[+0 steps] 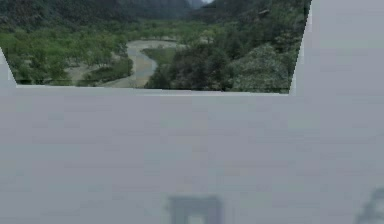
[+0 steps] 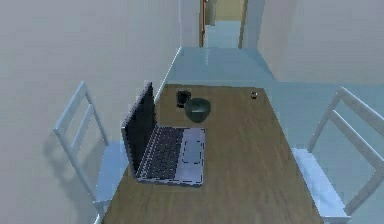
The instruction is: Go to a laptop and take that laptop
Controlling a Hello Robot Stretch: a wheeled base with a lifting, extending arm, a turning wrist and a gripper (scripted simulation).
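Wood table (image 2: 250,150) bears the laptop (image 2: 166,150), lid up, near its left edge beside a dark bowl (image 2: 197,109), the robot apparently standing alongside so the arm can reach it; the gripper's state cannot be told.

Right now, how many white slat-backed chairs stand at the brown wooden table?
2. One white slat-backed chair stands along the brown wooden table's left edge in the arm side view, beside the open grey laptop; the second chair along its right edge. More may be hidden.
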